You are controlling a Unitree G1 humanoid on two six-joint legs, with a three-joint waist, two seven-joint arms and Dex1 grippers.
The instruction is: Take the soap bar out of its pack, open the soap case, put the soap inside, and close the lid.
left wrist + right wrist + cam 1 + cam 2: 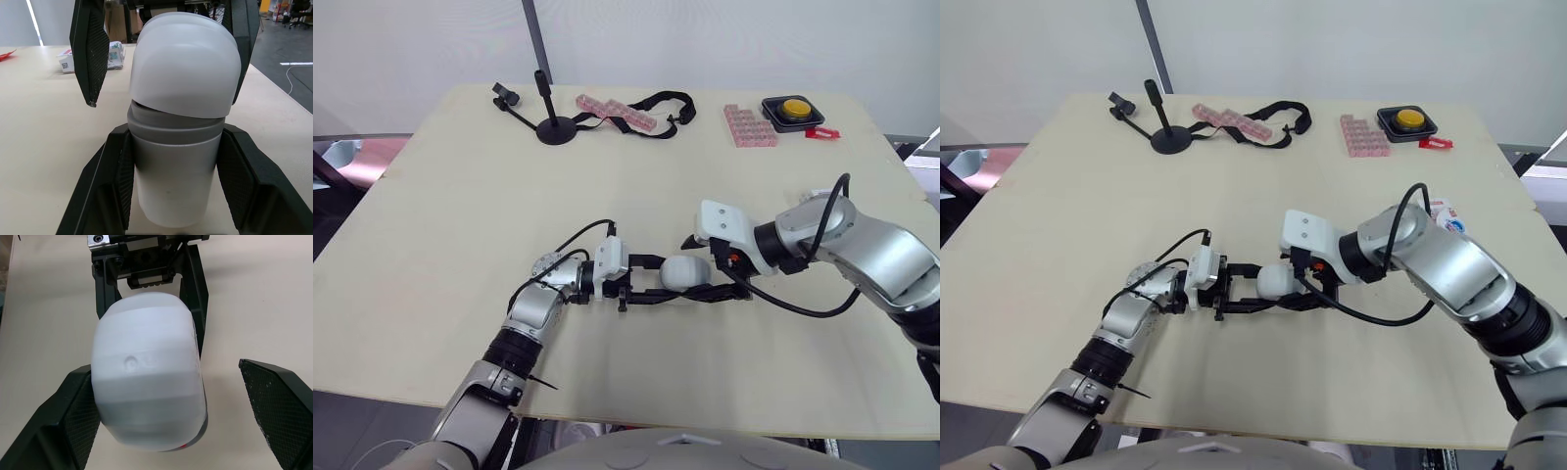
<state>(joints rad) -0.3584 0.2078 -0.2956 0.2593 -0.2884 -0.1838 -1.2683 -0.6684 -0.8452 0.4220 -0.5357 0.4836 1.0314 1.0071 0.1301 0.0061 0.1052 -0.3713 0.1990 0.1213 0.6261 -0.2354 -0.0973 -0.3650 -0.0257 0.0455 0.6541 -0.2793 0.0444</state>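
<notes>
The soap case [685, 272] is held above the pale table [460, 245], well apart from the black stand [555, 127], nearer the robot and off to the stand's right. Two grippers meet around it. Its long axis runs along the line between them, roughly across the table. The base [173, 191] points toward the left gripper [658, 279] and the domed white lid [183, 58] toward the right gripper [165, 369].

The head camera shows the case as a small pale lump between black fingers. The left wrist view adds that the lid sits askew on the base, with a dark gap at one side and a grey inner rim exposed. The right wrist view shows the lid's rounded outer face, with a small dimple and a sliver of red at its lower edge.

The left gripper is clamped on the base, one finger pressed to each flank. The right gripper is spread wide about the lid: one finger [73, 416] sits close against it, though contact cannot be confirmed, and the other [279, 401] stands clear.

A white printed soap pack [1445, 215] lies farther right of the stand than the case, behind the right arm. A black strap [656, 103] and pink blocks [612, 110] lie just beside the stand.
</notes>
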